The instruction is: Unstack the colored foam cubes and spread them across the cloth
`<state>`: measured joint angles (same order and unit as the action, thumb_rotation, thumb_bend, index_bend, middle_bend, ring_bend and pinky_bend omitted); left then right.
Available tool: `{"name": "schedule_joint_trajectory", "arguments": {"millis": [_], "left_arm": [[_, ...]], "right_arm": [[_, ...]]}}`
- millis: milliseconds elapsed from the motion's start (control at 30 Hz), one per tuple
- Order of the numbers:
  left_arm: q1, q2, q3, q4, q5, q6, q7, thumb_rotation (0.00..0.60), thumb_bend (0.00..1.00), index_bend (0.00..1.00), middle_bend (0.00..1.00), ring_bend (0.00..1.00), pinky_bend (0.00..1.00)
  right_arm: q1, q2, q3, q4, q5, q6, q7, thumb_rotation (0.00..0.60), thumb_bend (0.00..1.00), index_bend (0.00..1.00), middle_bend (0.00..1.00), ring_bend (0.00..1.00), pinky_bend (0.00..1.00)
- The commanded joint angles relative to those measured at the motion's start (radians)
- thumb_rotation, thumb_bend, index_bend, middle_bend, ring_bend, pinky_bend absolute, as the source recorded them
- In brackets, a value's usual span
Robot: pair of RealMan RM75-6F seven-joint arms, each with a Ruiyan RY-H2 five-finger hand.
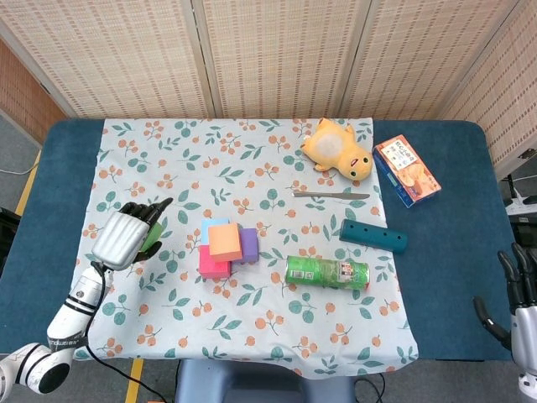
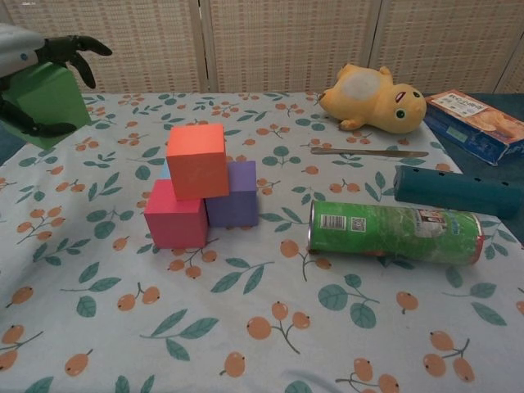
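Floral cloth [image 1: 252, 151] covers the middle of a blue table [image 1: 453, 218], backed by woven screens.

Nearest the robot, the right hand [image 1: 518, 290] sits off the cloth at the table's near right corner, fingers apart and holding nothing; it appears idle, parked away from the work.

At the left edge of the cloth, the left hand [image 1: 126, 235] grasps the green cube [image 2: 45, 98], fingers wrapped over its top and side. The chest view shows the cube tilted and apparently not set down, well apart from the stack. Judgement: it is held out here to find open cloth away from the remaining cubes.

Centre of the cloth: the orange cube [image 2: 196, 160] rests on top of the pink cube [image 2: 174, 223] and the purple cube [image 2: 233, 195], with a light blue cube [image 1: 215, 228] partly hidden behind. This cluster remains stacked, so most of the task is outstanding.

Just right lies a green can [image 1: 327, 272] on its side, near enough to limit spreading that way. Beyond it: a teal bar [image 1: 373, 236], a knife [image 1: 331, 195], a boxed item [image 1: 406, 170] and a yellow plush toy [image 1: 338, 149].
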<state>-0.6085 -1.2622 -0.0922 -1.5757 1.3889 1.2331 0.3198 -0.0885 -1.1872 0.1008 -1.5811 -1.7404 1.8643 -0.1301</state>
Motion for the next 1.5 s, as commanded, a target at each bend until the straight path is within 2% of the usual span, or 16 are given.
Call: {"name": "schedule_joint_trajectory", "arguments": {"millis": [33, 133, 233, 367, 700, 900, 1100, 1267, 1400, 1500], "left_arm": [[0.05, -0.1, 0.015, 0.169, -0.036, 0.032, -0.02, 0.6, 0.31, 0.1, 0.25, 0.3, 0.56], [0.065, -0.15, 0.013, 0.249, -0.06, 0.03, -0.007, 0.6, 0.31, 0.04, 0.15, 0.2, 0.46], [0.073, -0.18, 0.016, 0.285, -0.076, 0.007, -0.023, 0.6, 0.31, 0.0, 0.01, 0.02, 0.3], [0.077, -0.197, 0.019, 0.293, -0.082, -0.024, -0.042, 0.6, 0.31, 0.0, 0.0, 0.0, 0.22], [0.08, -0.229, 0.022, 0.271, -0.064, -0.052, -0.061, 0.6, 0.31, 0.0, 0.0, 0.0, 0.21], [0.079, -0.224, -0.003, 0.248, -0.053, -0.02, -0.031, 0.6, 0.31, 0.0, 0.0, 0.0, 0.18], [0.071, -0.129, -0.028, 0.093, -0.045, -0.01, 0.039, 0.6, 0.31, 0.0, 0.0, 0.0, 0.18], [0.059, -0.058, -0.023, -0.032, -0.025, -0.04, 0.049, 0.6, 0.31, 0.0, 0.0, 0.0, 0.17], [0.051, -0.046, -0.021, -0.055, -0.02, -0.06, 0.037, 0.6, 0.31, 0.0, 0.0, 0.0, 0.17], [0.005, -0.045, -0.028, -0.088, -0.011, -0.131, 0.027, 0.6, 0.31, 0.0, 0.0, 0.0, 0.17]], "right_arm": [[0.002, -0.001, 0.002, 0.0, 0.004, -0.003, -0.002, 0.6, 0.24, 0.0, 0.0, 0.0, 0.0], [0.003, 0.0, 0.0, -0.002, 0.007, -0.009, -0.004, 0.6, 0.24, 0.0, 0.0, 0.0, 0.0], [0.003, 0.001, -0.001, -0.002, 0.005, -0.009, -0.004, 0.6, 0.24, 0.0, 0.0, 0.0, 0.0], [0.003, 0.001, -0.001, -0.003, 0.006, -0.01, -0.004, 0.6, 0.24, 0.0, 0.0, 0.0, 0.0], [0.002, 0.004, -0.004, -0.002, 0.002, -0.007, 0.002, 0.6, 0.24, 0.0, 0.0, 0.0, 0.0], [0.003, 0.004, -0.005, -0.001, 0.004, -0.01, 0.001, 0.6, 0.24, 0.0, 0.0, 0.0, 0.0], [0.004, 0.003, -0.008, -0.001, 0.002, -0.014, -0.003, 0.6, 0.24, 0.0, 0.0, 0.0, 0.0], [0.004, 0.001, -0.008, 0.002, 0.002, -0.014, -0.006, 0.6, 0.24, 0.0, 0.0, 0.0, 0.0], [0.005, 0.0, -0.009, 0.003, 0.002, -0.016, -0.008, 0.6, 0.24, 0.0, 0.0, 0.0, 0.0], [0.007, -0.001, -0.013, 0.004, 0.001, -0.025, -0.012, 0.6, 0.24, 0.0, 0.0, 0.0, 0.0]]}}
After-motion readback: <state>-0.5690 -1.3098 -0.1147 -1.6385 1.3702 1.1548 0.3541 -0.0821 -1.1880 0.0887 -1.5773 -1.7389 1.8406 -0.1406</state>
